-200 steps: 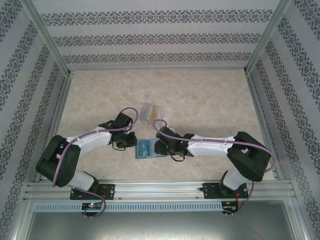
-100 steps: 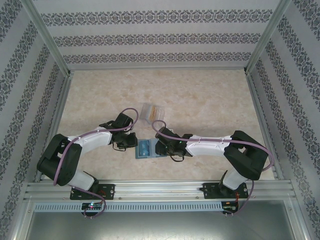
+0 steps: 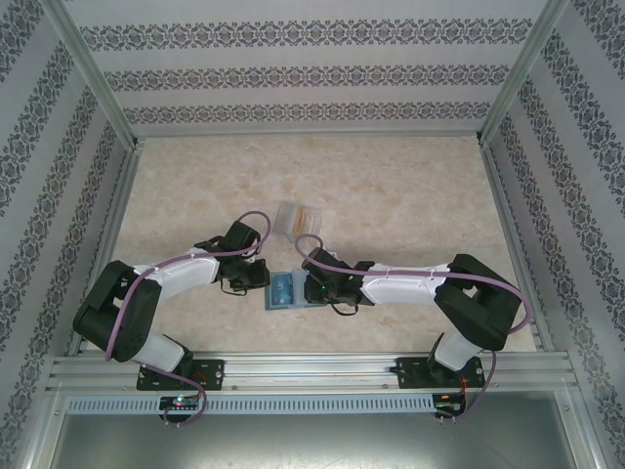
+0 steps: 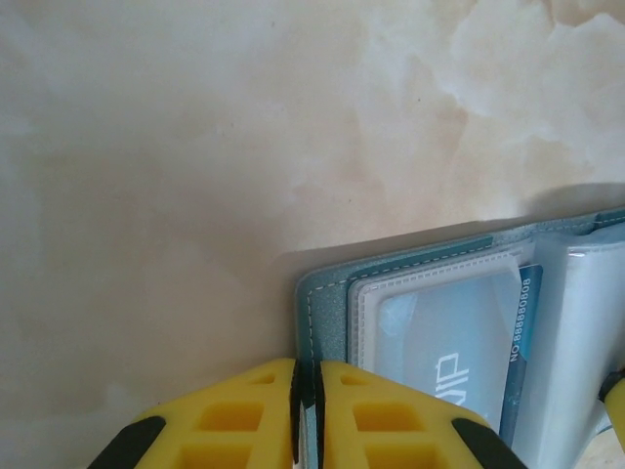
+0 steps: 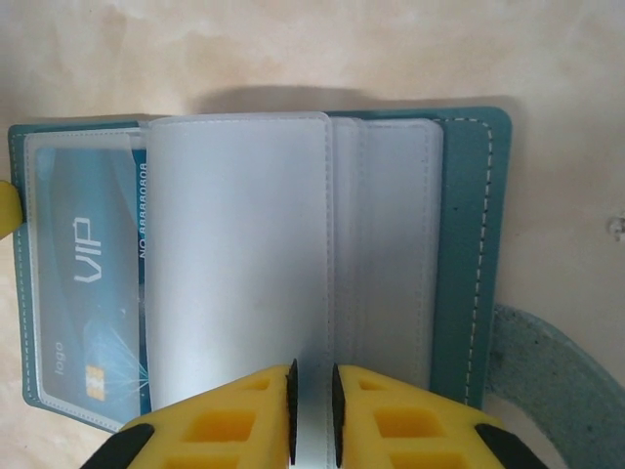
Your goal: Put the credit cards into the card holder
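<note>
The teal card holder (image 3: 282, 290) lies open on the table between the two arms. My left gripper (image 4: 308, 396) is shut on the edge of its teal cover (image 4: 327, 293). A blue VIP card (image 5: 83, 283) sits in the leftmost clear pocket. My right gripper (image 5: 312, 410) is closed to a narrow slit around the lower edge of a pale sleeve leaf (image 5: 239, 254) that stands up from the middle of the holder. Orange-tan credit cards (image 3: 307, 216) show inside a clear plastic case beyond the holder.
The clear plastic case (image 3: 294, 222) lies on the marble-patterned table (image 3: 391, 195) just behind both grippers. The teal closing strap (image 5: 557, 371) curls out at the holder's right side. Patterned walls and metal posts enclose the table on three sides.
The right gripper's jaws have narrowed onto the sleeve leaf, and the right arm has shifted slightly left toward the holder. The left arm has held still.
</note>
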`<control>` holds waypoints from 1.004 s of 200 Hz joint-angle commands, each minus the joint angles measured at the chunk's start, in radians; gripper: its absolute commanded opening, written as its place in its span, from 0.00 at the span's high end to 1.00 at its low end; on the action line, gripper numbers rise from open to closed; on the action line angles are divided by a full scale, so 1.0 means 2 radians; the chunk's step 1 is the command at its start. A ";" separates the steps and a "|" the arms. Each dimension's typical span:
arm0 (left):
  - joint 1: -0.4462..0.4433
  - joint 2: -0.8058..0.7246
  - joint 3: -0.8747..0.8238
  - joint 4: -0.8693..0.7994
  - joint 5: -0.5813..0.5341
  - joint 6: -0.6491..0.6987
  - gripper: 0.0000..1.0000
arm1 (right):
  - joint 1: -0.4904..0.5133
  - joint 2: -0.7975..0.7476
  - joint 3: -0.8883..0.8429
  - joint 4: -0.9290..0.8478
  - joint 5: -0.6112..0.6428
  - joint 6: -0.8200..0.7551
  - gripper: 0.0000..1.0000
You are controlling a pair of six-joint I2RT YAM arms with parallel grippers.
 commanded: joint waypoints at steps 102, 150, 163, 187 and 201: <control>-0.004 0.006 -0.015 0.023 0.016 -0.008 0.84 | 0.006 0.015 0.006 0.061 -0.043 -0.012 0.78; -0.004 0.005 -0.021 0.034 0.019 -0.010 0.84 | 0.003 0.008 -0.002 0.118 -0.072 -0.012 0.70; -0.004 0.007 -0.021 0.036 0.019 -0.010 0.84 | 0.001 0.010 -0.003 0.132 -0.081 -0.014 0.68; -0.004 0.008 -0.019 0.035 0.021 -0.009 0.84 | -0.006 0.027 -0.007 0.170 -0.112 -0.001 0.65; -0.004 0.006 -0.022 0.040 0.022 -0.010 0.84 | -0.008 0.037 -0.006 0.187 -0.122 0.004 0.65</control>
